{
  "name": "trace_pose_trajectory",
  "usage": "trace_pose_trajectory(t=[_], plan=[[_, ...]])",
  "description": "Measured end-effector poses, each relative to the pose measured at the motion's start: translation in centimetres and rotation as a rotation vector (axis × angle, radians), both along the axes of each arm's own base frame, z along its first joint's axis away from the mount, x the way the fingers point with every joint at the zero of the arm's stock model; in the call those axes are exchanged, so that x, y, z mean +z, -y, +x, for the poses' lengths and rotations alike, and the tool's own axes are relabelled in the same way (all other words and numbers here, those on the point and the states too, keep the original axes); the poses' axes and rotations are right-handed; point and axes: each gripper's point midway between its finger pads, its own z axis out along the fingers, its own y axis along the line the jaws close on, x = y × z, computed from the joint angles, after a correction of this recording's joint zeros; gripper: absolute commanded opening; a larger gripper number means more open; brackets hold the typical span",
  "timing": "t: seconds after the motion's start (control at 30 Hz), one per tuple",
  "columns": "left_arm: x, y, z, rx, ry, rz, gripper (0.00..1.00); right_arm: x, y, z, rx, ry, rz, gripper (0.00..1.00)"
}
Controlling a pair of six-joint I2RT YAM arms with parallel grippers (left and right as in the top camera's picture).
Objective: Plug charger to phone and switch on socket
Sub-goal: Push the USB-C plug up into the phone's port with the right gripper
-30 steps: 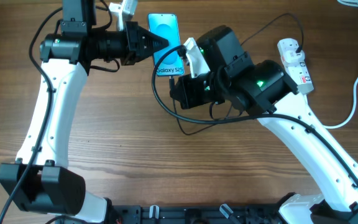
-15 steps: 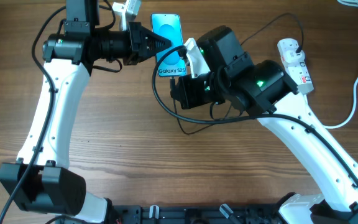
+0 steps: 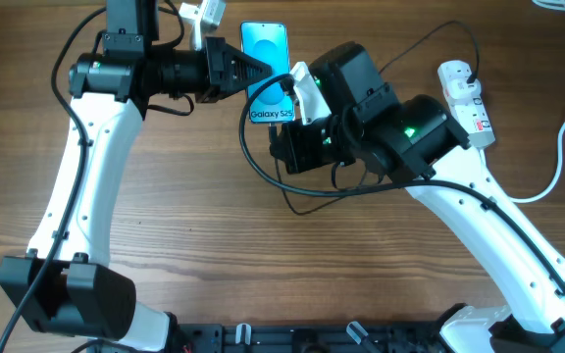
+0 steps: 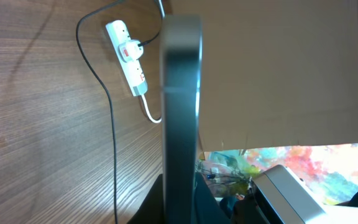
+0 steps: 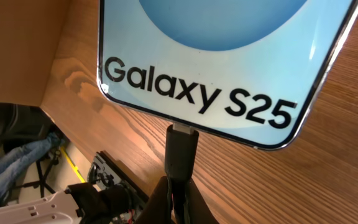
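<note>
Wooden table [image 3: 214, 245], left claw [image 3: 265, 71] gripping phone [image 3: 268, 44], charger [image 5: 180, 146] touching its port

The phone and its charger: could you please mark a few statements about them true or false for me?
1. The plug tip of the charger meets the bottom edge of the phone. True.
2. The phone lies free of both grippers. False: the left gripper has its jaws clamped on the phone's side edge.
3. The socket sits on the robot's left. False: it lies on the robot's right.
4. The right gripper holds the charger just behind its tip. True.
</note>
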Motion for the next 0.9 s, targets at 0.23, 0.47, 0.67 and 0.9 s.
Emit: trace_pose_trajectory(t=[0.23,0.47,0.67,0.9], plan=[[-0.24,0.12,-0.10,0.000,-0.002,0.012,0.04,0.04,-0.09,0.15,-0.003,0.013,-0.003,0.04],[-0.36,-0.17,0.11,0.019,-0.010,0.030,0.04,0.25,-0.28,0.54,-0.009,0.037,0.000,0.04],[-0.45,-0.50,0.27,0.034,-0.014,0.041,0.04,0.19,-0.46,0.84,-0.013,0.054,0.000,0.05],[-0.68,-0.62,0.33,0.043,-0.019,0.053,0.04,0.02,-0.35,1.01,-0.024,0.068,-0.019,0.05]])
